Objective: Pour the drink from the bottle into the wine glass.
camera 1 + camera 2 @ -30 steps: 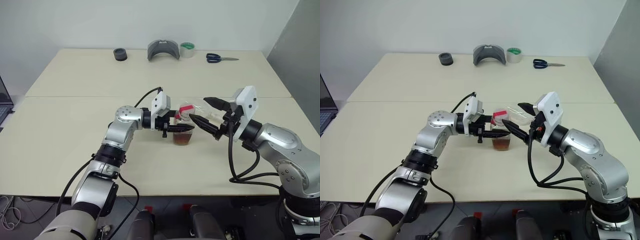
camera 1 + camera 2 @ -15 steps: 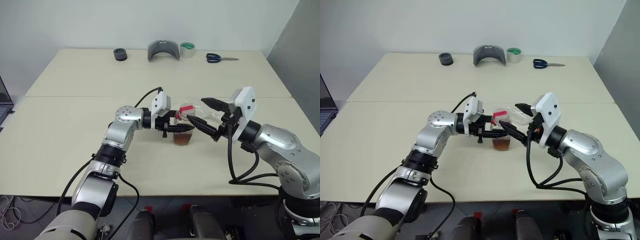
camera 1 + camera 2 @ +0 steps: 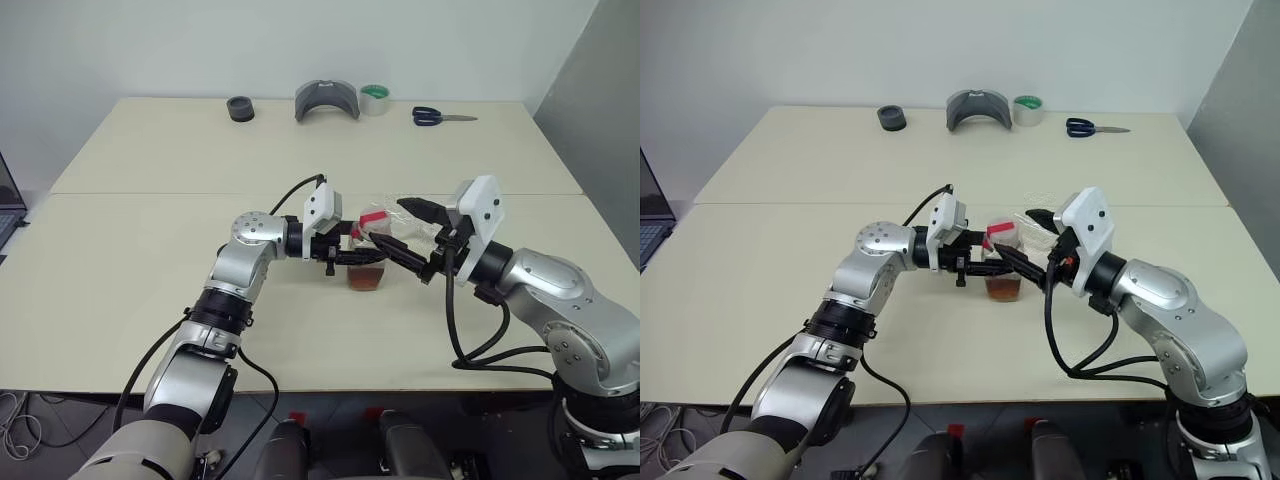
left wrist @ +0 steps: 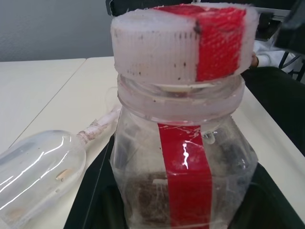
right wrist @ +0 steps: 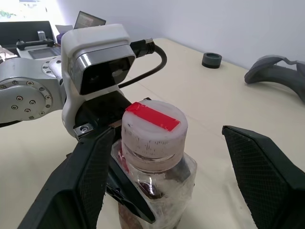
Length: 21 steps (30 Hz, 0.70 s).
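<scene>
The bottle [image 3: 367, 262] is stood upright a bit right of centre in the left eye view, on the table [image 3: 150, 250]; it's clamped round the middle of its body by the left gripper [image 3: 362, 257], jaws squeezed in tight from the left, presumably so it's kept from spinning or tipping while the cap gets worked on. The drink [image 3: 366, 277] is seen as a brownish pool at the bottom of the bottle, so nothing looks to have been poured yet.

The cap [image 5: 154, 126] is white-wrapped with 1 red strip across the top; probably padding for grip. The right gripper [image 5: 167, 181] is spread wide with its 2 fingers either side of the cap and neck, nothing held, no contact that can be made out; looks like it's been lined up for unscrewing.

The glass [image 4: 40, 167] is lying on its side just beside the bottle in the left wrist view, lower left of that frame, stem pointed toward the bottle; whether they touch can't be told. It'd have to be stood up before any pouring.

Scissors [image 3: 441, 117] and tape [image 3: 375, 99] are parked at the far edge, upper part of the frame, well out of the way.
</scene>
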Available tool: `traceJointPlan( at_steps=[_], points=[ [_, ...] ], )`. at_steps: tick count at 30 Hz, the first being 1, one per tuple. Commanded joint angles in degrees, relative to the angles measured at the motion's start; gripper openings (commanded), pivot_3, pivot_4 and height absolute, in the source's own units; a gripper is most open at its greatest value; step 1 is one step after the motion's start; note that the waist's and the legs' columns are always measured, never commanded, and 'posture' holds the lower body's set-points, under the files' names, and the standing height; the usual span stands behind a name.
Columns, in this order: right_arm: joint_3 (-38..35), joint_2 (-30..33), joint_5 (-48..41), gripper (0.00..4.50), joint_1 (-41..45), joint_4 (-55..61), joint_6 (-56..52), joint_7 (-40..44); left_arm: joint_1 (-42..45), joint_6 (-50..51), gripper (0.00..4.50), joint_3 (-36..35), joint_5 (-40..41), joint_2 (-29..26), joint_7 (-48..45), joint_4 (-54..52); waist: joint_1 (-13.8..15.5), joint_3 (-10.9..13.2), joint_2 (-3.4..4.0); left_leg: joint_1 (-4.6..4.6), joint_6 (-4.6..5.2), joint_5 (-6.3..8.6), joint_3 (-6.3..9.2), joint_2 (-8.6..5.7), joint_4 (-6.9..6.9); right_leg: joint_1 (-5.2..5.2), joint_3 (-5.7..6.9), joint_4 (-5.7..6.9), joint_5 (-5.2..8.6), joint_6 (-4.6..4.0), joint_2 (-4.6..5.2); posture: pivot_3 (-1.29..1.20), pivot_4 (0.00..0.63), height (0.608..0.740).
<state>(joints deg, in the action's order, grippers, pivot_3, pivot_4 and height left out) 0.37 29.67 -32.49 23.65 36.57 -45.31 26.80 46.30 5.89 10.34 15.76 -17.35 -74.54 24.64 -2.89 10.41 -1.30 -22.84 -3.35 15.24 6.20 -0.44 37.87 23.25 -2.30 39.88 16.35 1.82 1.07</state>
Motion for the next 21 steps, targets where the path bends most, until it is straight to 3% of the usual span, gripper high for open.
traceJointPlan(
  at_steps=[1, 21],
  points=[
    [-0.3, -0.4, 0.5, 3.82, 1.2, 1.1, 1.3, -0.6, 0.3, -0.6, 1.8, -0.7, 1.1, 0.3, -0.2, -3.0, 0.0, 0.0, 0.0, 0.0, 0.0, 0.0, 0.0, 0.0, 0.0, 0.0, 0.0, 0.0, 0.0, 0.0, 0.0, 0.0, 0.15, 0.74],
    [0.1, -1.9, -0.1, 3.82, 1.9, 0.6, 0.8, -1.1, 0.1, -0.5, 1.8, -0.7, 1.1, 0.4, 0.1, -3.5, 0.0, 0.0, 0.0, 0.0, 0.0, 0.0, 0.0, 0.0, 0.0, 0.0, 0.0, 0.0, 0.0, 0.0, 0.0, 0.0, 0.15, 0.74]
  ],
)
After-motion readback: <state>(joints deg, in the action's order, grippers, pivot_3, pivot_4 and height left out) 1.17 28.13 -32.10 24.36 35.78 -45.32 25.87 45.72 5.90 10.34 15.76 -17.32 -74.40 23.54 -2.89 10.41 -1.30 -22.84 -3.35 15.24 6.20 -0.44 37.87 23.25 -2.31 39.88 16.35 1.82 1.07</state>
